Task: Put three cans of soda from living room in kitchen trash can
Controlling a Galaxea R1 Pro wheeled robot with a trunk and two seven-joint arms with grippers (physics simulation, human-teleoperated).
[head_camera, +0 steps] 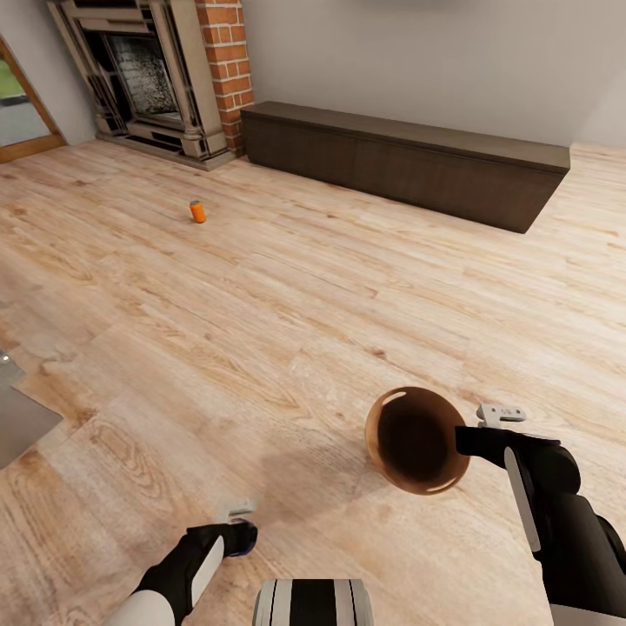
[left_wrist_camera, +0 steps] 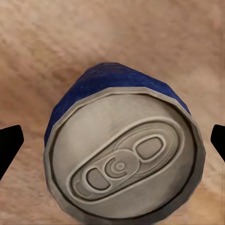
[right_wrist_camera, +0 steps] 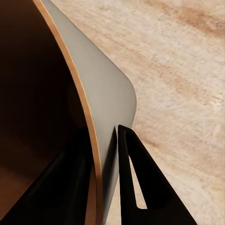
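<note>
R gripper (right_wrist_camera: 108, 140) pinching bin (head_camera: 417, 439) rim — L gripper (left_wrist_camera: 112, 145) open around blue can (left_wrist_camera: 124, 159).

The light wood plank floor (head_camera: 287, 296) carries an orange soda can (head_camera: 198, 211) near the fireplace (head_camera: 152, 78) and a long dark bench (head_camera: 400, 161)
</note>
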